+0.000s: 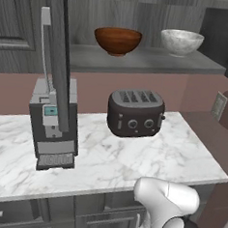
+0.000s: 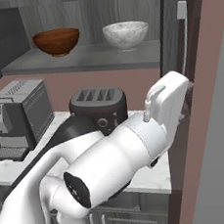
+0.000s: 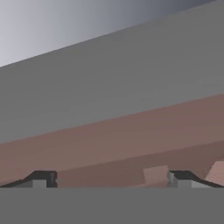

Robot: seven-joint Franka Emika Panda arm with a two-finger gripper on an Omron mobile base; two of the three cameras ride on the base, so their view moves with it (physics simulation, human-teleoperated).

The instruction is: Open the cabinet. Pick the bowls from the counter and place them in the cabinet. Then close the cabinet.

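- Pincer stands wide apart and holds nothing; its two dark tips sit far from each other at the foot of the hand view, facing a grey surface above a dusty-pink wall
- Both bowls already rest on the cabinet shelf: the reddish-brown bowl toward the shelf's left part, the pale grey-white bowl near its right end, well apart from each other
- Cabinet doors stand open, one door with its silver bar handle swung out at the left, so opening and both placings look done
- Judged from this, only the closing of the doors is left
- Below the shelf, the black toaster stands toward the back edge of the marble counter, the coffee machine nearer its left part
- No brand, label or writing can be read anywhere; the coffee machine's small blue panel is too small to tell
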